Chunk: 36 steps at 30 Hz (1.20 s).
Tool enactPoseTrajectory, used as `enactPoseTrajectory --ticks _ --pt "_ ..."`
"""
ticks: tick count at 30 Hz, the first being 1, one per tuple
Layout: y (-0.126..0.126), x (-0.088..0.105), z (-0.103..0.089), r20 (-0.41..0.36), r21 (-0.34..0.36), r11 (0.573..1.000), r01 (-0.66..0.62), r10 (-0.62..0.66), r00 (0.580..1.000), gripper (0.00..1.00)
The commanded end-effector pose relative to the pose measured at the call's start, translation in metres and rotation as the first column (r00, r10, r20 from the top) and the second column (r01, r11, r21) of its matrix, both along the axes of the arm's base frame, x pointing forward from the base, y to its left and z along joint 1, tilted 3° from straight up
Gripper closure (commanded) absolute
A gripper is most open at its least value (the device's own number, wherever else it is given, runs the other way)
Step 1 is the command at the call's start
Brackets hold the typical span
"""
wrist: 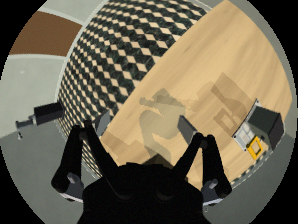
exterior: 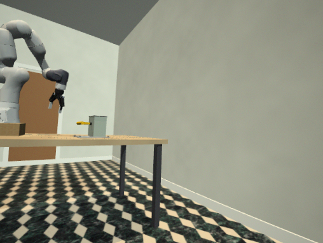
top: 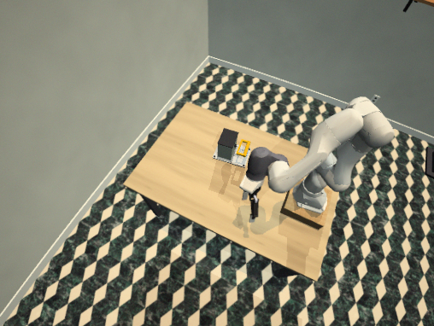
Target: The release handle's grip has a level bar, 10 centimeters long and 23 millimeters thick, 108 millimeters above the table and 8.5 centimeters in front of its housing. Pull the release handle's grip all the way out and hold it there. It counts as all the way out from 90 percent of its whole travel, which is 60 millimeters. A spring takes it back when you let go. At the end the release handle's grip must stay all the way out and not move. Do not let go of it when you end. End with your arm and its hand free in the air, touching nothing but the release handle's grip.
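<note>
The release handle's yellow grip (top: 243, 148) (exterior: 83, 123) (wrist: 254, 147) sticks out level from the front of its grey housing (top: 227, 143) (exterior: 97, 126) (wrist: 269, 123), which stands on a pale base plate on the wooden table (top: 179, 166) (exterior: 133, 140). My gripper (top: 252, 206) (exterior: 56, 104) (wrist: 144, 118) is open and empty. It hangs in the air above the table, higher than the grip and some way in front of it, on the robot's side. Its fingers point down and touch nothing.
The arm's base stands on a wooden block (top: 305, 215) (exterior: 12, 129) at the table's near side. A grey wall (top: 85, 85) runs behind the table's far edge. The floor is a checkered tile.
</note>
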State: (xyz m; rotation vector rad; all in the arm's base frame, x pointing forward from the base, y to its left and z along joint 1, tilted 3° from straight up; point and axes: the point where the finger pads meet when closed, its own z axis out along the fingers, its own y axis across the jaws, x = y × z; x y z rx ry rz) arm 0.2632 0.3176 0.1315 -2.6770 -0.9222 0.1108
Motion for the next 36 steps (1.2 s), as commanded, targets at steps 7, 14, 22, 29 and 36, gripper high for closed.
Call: enactPoseTrajectory --ticks 7,14,22,29,36 --pt "-0.033 0.041 -0.003 -0.023 -0.091 0.949 0.302 -0.305 0.952 0.0" --pt "-0.056 0.065 -0.004 -0.018 -0.123 0.895 0.428 -0.434 0.901 0.0" --pt "-0.086 0.092 -0.005 -0.008 -0.158 0.809 0.566 -0.574 0.819 0.0" --pt "-0.113 0.112 -0.006 0.004 -0.185 0.72 0.669 -0.68 0.733 0.0" --pt "-0.145 0.133 -0.008 0.022 -0.212 0.603 0.769 -0.784 0.62 0.0"
